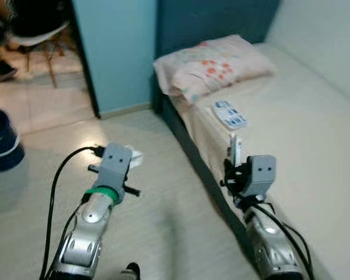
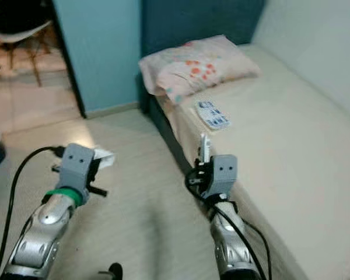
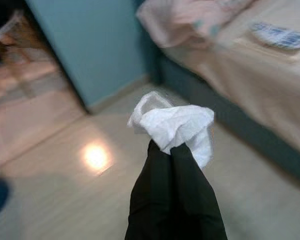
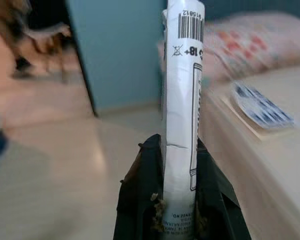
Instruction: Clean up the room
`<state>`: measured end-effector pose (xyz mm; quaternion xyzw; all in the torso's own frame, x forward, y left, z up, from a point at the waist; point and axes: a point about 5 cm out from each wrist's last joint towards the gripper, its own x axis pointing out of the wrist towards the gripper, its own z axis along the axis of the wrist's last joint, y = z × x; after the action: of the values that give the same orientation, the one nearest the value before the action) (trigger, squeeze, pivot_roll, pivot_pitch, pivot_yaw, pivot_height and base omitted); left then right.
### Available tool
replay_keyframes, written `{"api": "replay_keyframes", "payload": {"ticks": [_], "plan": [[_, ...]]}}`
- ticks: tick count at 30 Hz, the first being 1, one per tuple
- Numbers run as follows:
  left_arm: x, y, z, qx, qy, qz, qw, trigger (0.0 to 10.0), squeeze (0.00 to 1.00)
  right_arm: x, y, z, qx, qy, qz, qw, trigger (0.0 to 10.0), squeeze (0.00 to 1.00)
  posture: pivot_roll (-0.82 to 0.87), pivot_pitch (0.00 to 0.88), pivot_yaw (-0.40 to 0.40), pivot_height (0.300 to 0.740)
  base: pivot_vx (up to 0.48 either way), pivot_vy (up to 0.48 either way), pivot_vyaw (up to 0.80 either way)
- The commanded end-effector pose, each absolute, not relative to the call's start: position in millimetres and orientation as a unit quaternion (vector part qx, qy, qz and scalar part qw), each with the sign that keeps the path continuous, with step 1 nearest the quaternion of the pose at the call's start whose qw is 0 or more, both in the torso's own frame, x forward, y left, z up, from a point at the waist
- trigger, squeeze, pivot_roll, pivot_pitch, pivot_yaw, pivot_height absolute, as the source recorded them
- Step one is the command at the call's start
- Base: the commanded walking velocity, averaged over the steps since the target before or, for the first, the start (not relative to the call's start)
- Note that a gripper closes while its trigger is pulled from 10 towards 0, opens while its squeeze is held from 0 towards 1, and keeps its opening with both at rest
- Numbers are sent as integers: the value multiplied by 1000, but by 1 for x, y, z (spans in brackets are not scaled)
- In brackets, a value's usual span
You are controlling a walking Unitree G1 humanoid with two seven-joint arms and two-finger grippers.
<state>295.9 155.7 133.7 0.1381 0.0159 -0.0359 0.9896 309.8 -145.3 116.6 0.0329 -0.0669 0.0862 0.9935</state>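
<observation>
Head stereo pair looks forward and down from above both arms; both eyes share the floor (image 1: pixel 163 204), bed (image 1: pixel 303 134), pillow (image 1: pixel 213 65), blue wall (image 1: pixel 119 46) and doorway; right eye is shifted slightly, so everything sits further left in it. Left wrist view looks along the left gripper (image 3: pixel 171 150), very near its tissue (image 3: pixel 175 125), facing wall and bed edge. Right wrist view looks along the right gripper (image 4: pixel 180 150), close on its white packet (image 4: pixel 182 100), facing the same wall, pillow and bed.
</observation>
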Motion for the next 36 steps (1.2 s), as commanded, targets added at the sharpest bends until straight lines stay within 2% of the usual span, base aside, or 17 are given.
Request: {"api": "replay_keyframes", "payload": {"ticks": [1,20,25,28,36], "plan": [[295,152,129,143,19,-43,989,10000,0,306,-153,105,32,-46,72,996,10000,0,71,77,-51,740,0,0,725],[297,152,130,154,9,-30,988,10000,0,308,-146,106,35,-56,82,994,10000,0,88,83,-43,740,0,0,724],[296,158,129,158,10,-23,987,10000,0,306,-142,104,34,-55,85,994,10000,0,94,85,-34,740,0,0,719],[296,161,129,162,14,-26,986,10000,0,304,-148,104,27,-57,75,995,10000,0,73,107,-7,740,0,0,712],[298,159,132,169,12,-36,985,10000,0,298,-161,98,26,-49,54,997,10000,0,89,133,-3,740,0,0,712]]}}
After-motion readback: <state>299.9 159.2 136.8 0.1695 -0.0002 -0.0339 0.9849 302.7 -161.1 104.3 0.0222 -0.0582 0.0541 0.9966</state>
